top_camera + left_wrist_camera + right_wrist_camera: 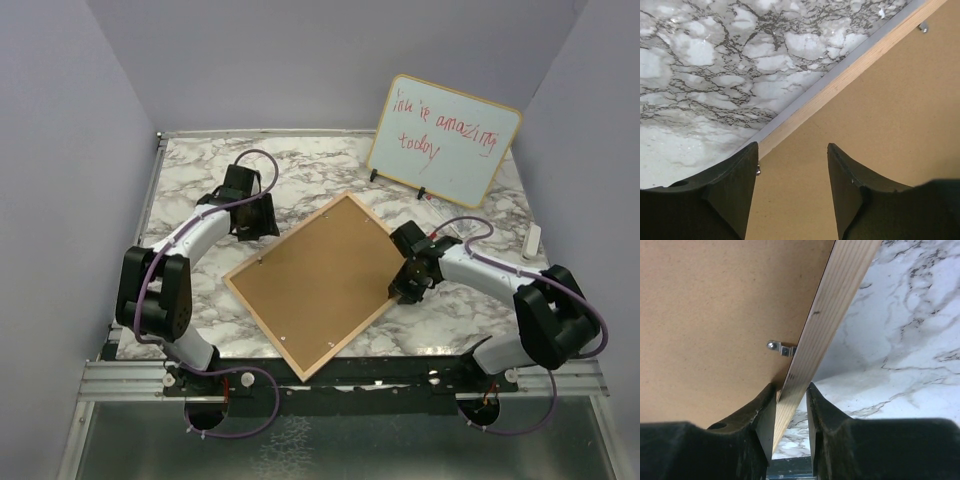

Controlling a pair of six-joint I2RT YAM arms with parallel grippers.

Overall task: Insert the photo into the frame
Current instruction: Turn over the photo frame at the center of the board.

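At the right wrist, caught right pincer [790,390] pinching a rail of the frame [840,305], unclear from above; at the left, found left pincer [792,147] spread over backing board [880,150].

2 white arms [203,230], black joints, purple cables [262,152].

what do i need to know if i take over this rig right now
Left gripper: open, over the backing board by the upper-left rail of the frame, holding nothing.
Right gripper: closed on the frame's right rail.
The frame lies back up on the table, board in it.
The photo: not in view; whether it is under the board cannot be told.
To do: confirm the photo is inside, check the clips.
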